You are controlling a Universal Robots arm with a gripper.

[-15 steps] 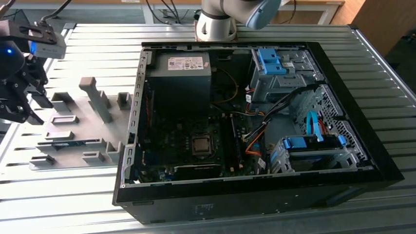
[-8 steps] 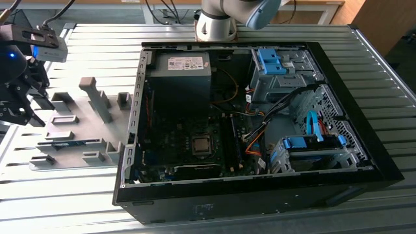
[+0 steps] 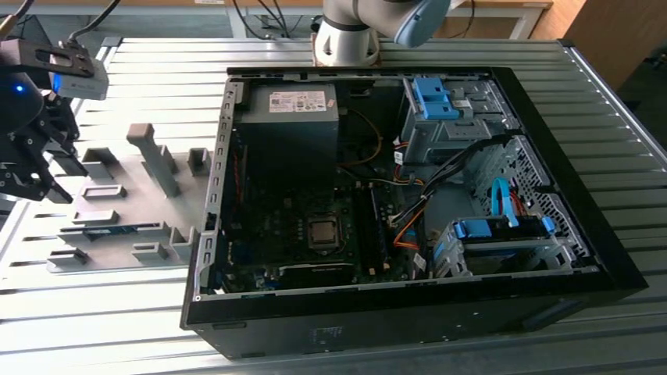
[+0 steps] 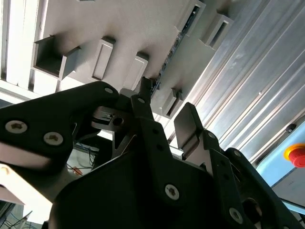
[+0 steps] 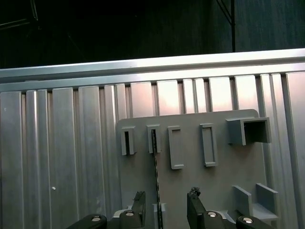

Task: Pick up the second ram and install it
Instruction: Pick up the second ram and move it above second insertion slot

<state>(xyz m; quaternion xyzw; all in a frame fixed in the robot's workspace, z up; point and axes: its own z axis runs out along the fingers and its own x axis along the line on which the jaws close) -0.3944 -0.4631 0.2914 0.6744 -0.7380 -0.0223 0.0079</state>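
The second ram (image 5: 155,177) is a thin stick standing on edge in a slot of the gray fixture plate (image 5: 219,181). In the exterior view the ram (image 3: 115,230) shows as a blue-green strip near the plate's front. In the second wrist view the ram (image 4: 175,44) runs away from the fingers. My gripper (image 5: 167,209) hovers above the plate, open and holding nothing. One black finger (image 5: 139,206) sits just beside the ram's line, and the other finger (image 5: 195,207) stands well apart from it. In the exterior view the gripper (image 3: 37,168) is at the far left, over the plate's edge.
An open black computer case (image 3: 583,258) with the dark green motherboard (image 3: 302,258), blue drive cages (image 3: 438,98) and loose cables lies at the exterior view's right. The arm's base (image 3: 349,35) stands behind it. Upright gray blocks (image 3: 156,160) rise from the plate. A red stop button (image 4: 296,155) is nearby.
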